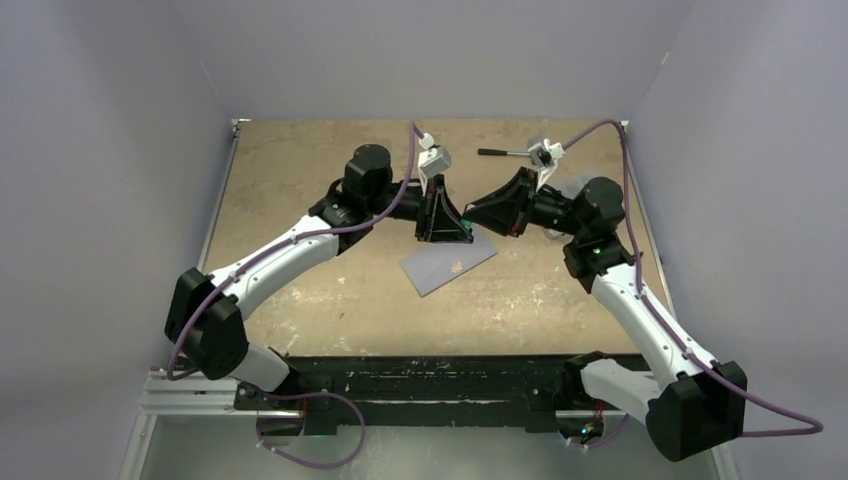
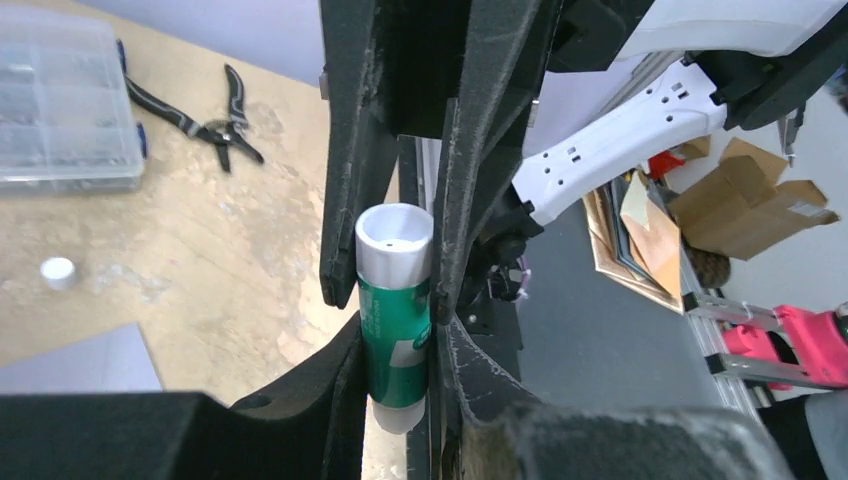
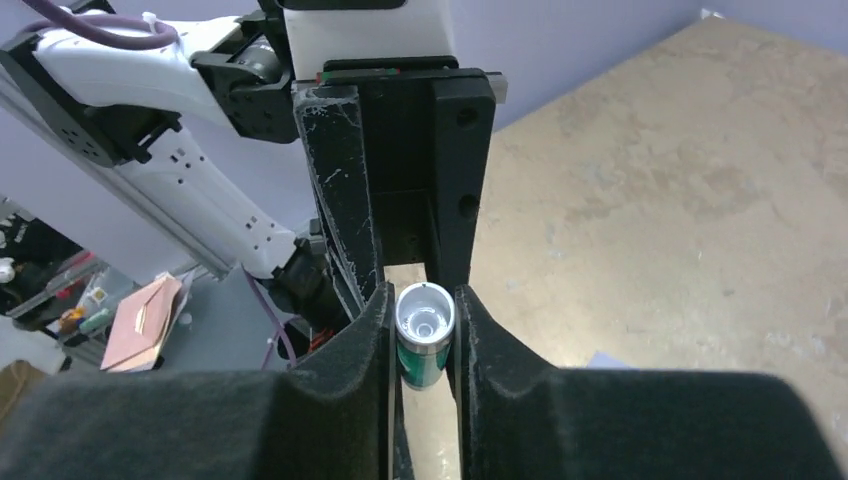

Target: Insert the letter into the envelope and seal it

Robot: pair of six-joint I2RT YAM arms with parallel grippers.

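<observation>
Envelope (image 1: 447,262) lies flat at table centre, long axis slanting from near-left toward the far-right corner. Flap side not discernible. Letter not in sight, presumably already inside. Just above the envelope's far end the two arms meet tip to tip: left gripper (image 2: 398,345) and right gripper (image 3: 424,300) each clamp snugly on one green glue stick (image 2: 393,245). Probably a handover or twist ahead of sealing. Small white cap (image 2: 57,272) loose on the table; pliers (image 1: 505,153) near right edge.
</observation>
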